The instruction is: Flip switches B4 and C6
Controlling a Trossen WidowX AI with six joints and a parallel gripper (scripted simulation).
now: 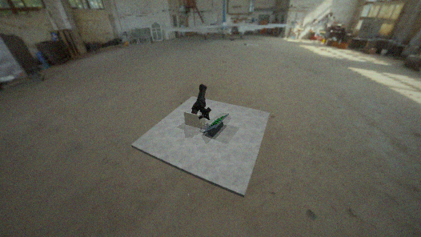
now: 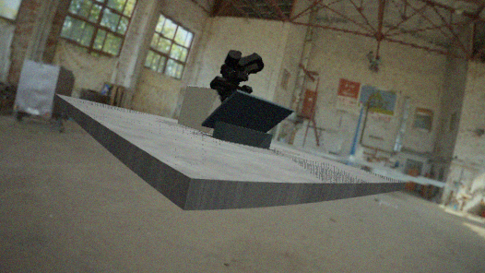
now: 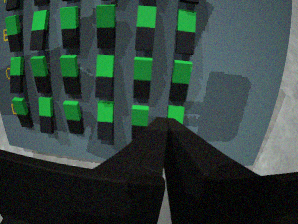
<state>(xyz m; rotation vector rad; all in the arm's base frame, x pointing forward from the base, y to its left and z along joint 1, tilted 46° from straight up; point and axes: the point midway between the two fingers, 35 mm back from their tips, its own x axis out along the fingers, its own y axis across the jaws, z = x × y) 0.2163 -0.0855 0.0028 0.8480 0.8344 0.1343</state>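
The tilted switch panel [image 1: 205,130] [image 2: 249,112] [image 3: 270,60] carries rows of green-and-black rocker switches. In the wrist view, B4 [image 3: 105,26] has a darker green far half and a black near half. C6 [image 3: 181,80] has a darker green far half with a thin brighter strip at its far edge. Which end of each is raised is hard to tell. My gripper [image 3: 167,120] is shut and empty. Its tips appear over the near part of D6 [image 3: 176,112], on the near side of C6, and hide part of it. Their height above the panel is unclear. The exterior view shows only the panel's back.
A beige upright board [image 1: 193,119] [image 2: 191,108] stands beside the arm [image 1: 202,96] [image 2: 230,71]. Neighbouring switches C5 [image 3: 142,69] and D5 [image 3: 140,115] lie close left of the fingertips. The panel stands on a pale square slab [image 1: 192,156] [image 2: 161,149]. The top row is mostly cut off in the wrist view.
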